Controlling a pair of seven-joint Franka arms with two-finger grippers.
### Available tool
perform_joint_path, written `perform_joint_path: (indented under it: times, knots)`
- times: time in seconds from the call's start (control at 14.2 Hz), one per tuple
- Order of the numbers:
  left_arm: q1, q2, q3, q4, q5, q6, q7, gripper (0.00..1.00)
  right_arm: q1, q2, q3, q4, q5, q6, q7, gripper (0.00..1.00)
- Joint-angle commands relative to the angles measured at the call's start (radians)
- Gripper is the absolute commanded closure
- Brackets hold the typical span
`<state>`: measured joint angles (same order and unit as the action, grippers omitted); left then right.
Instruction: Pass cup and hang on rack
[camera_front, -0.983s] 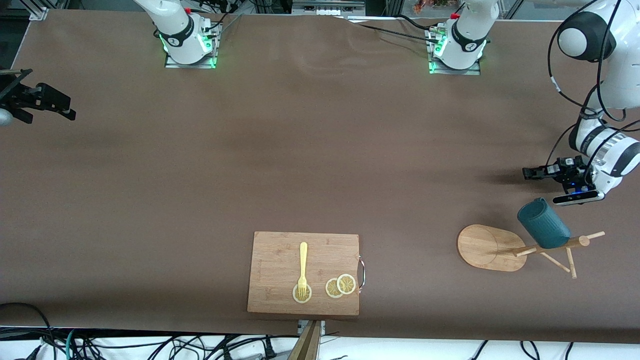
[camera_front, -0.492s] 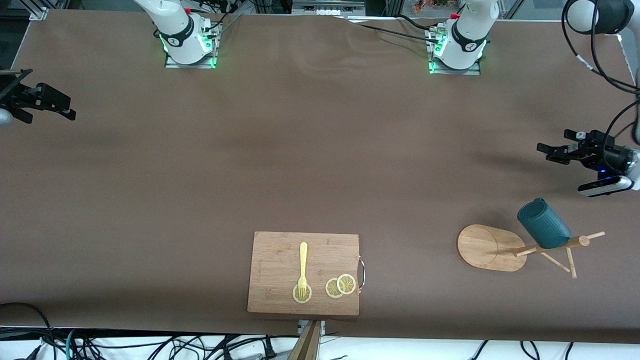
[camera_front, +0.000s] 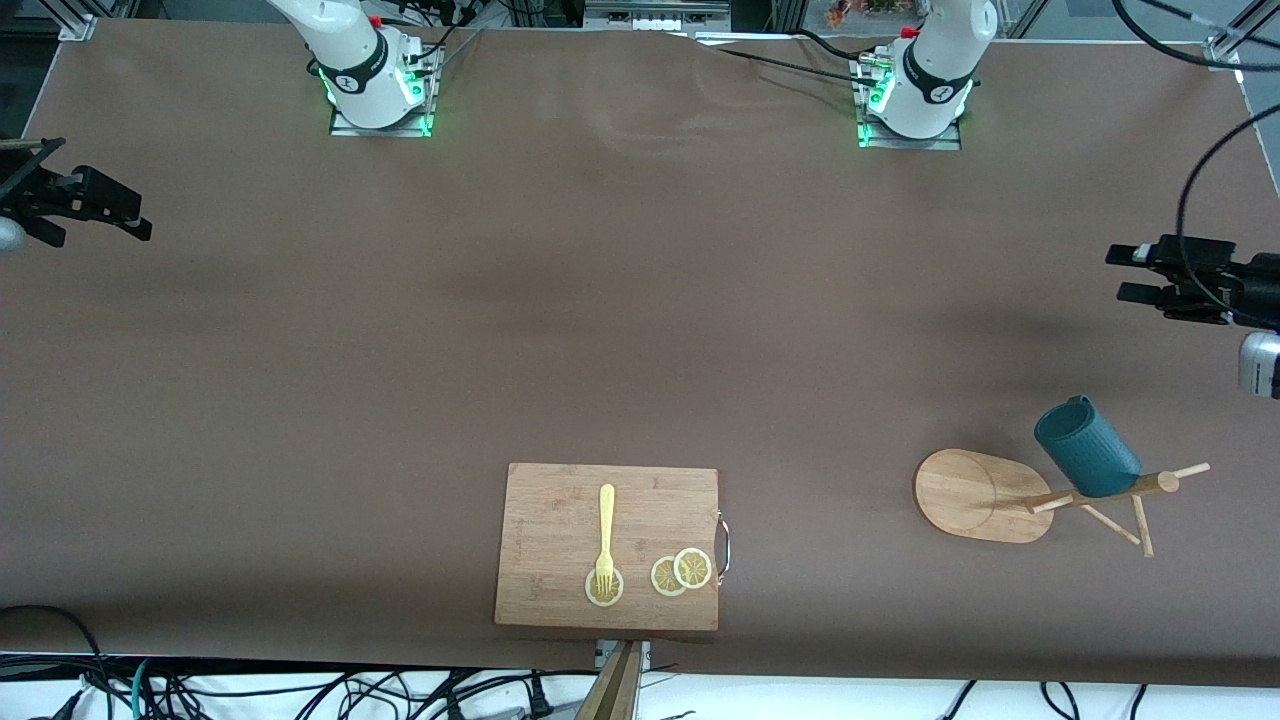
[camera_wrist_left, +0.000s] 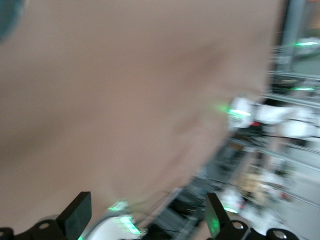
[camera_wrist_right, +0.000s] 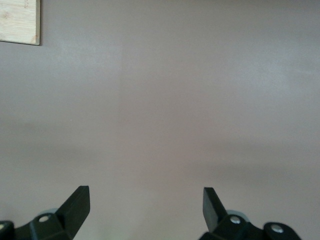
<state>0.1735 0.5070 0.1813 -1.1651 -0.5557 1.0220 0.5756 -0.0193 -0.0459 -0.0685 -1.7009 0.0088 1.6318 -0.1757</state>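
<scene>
Look toward the left arm's end of the table: the cup (camera_front: 1087, 459) hangs on the rack (camera_front: 985, 495), mouth tilted up and toward the robots' bases, its dark teal ribbed wall resting against the wooden pole and pegs. The rack itself stands on its flat oval base, with thin pegs fanning out just past the cup.

Your left gripper (camera_front: 1128, 274) is up in the air over bare table at that same end, well apart from the cup and on the side of it toward the robots' bases. Its fingers stand spread apart and hold nothing; the left wrist view shows both black fingertips with only blurred tabletop and background between them, and a sliver of the cup (camera_wrist_left: 9, 17) at one corner.

Your right gripper (camera_front: 140, 221) waits at the right arm's end of the table, over bare brown surface, fingers likewise spread and empty. In its wrist view you see plain tabletop between the fingertips.

Nearer the front camera, around the middle of the table, lies a cutting board (camera_front: 560, 520) carrying a yellow fork (camera_front: 605, 535) and lemon slices (camera_front: 681, 571).
</scene>
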Motion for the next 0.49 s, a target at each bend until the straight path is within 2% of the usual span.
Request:
perform_joint_path:
  times: [0.0, 0.21, 0.35, 0.42]
  knots:
    - [-0.095, -0.065, 0.001, -0.019, 0.165, 0.126, -0.002, 0.00, 0.002, 0.004, 0.000, 0.018, 0.013, -0.015, 0.007, 0.00]
    - [-0.205, -0.132, -0.005, -0.024, 0.432, 0.344, -0.011, 0.00, 0.002, 0.004, 0.000, 0.018, 0.013, -0.015, 0.005, 0.00]
    - [-0.210, -0.191, -0.039, -0.057, 0.467, 0.482, -0.017, 0.00, 0.002, 0.004, 0.000, 0.018, 0.013, -0.015, 0.005, 0.00]
    - [-0.212, -0.202, -0.046, -0.057, 0.471, 0.500, -0.028, 0.00, 0.002, 0.004, 0.000, 0.018, 0.013, -0.015, 0.005, 0.00]
